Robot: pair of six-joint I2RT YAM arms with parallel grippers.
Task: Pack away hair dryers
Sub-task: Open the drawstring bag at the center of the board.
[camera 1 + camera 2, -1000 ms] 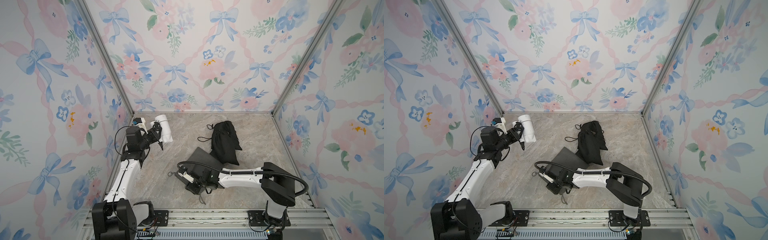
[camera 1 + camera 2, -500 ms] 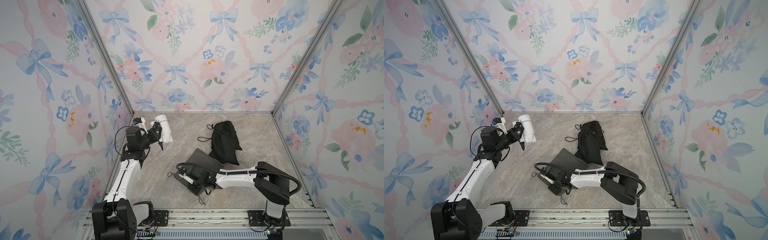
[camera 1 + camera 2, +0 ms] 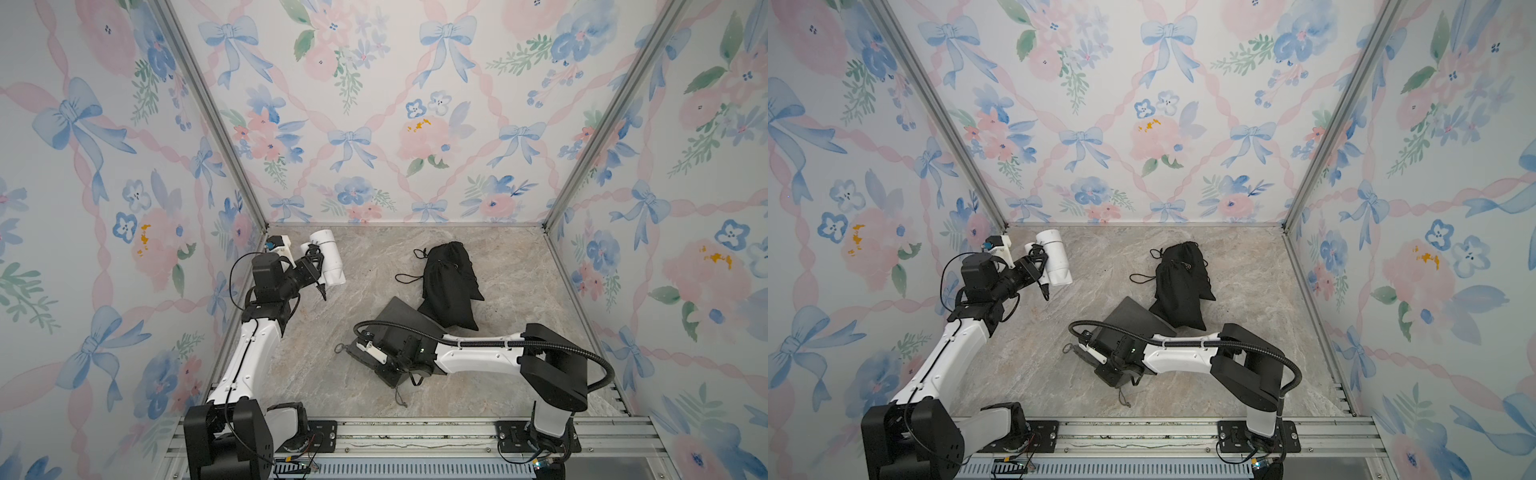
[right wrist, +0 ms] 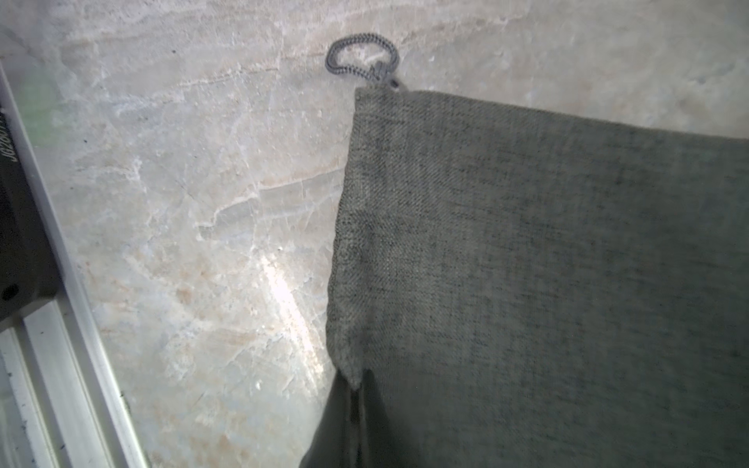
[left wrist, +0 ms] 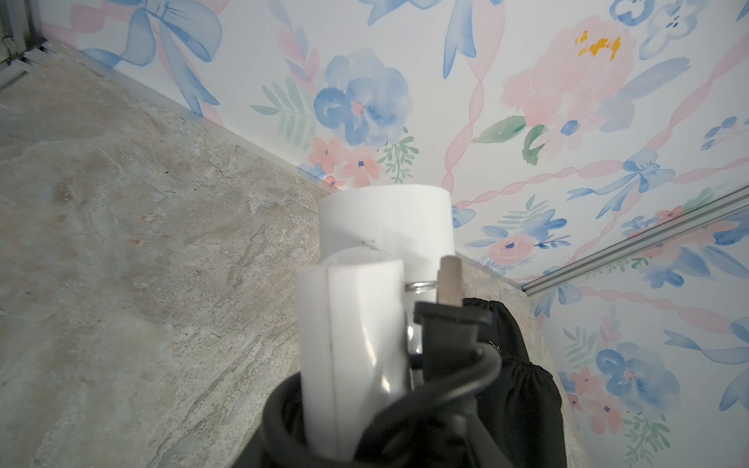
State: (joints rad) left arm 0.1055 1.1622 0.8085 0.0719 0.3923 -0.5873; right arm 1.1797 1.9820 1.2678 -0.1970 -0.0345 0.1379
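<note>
Marble-patterned tabletop [image 3: 519, 266] fills the floor between floral walls. Near its back left corner the left gripper [image 3: 316, 270] clamps a white plastic hair dryer [image 3: 329, 257], raised off the surface. Toward the front, the right gripper [image 3: 361, 353] is pinched closed on a flat grey woven drawstring pouch [image 4: 527, 263], and a bulging black cloth pouch [image 3: 449, 282] lies just behind.

A bulging black pouch [image 3: 449, 286] lies on the marble table [image 3: 365, 266], touching a flat grey pouch [image 3: 401, 316] with a cord loop [image 4: 360, 56]. Floral walls [image 3: 374, 104] surround them.
</note>
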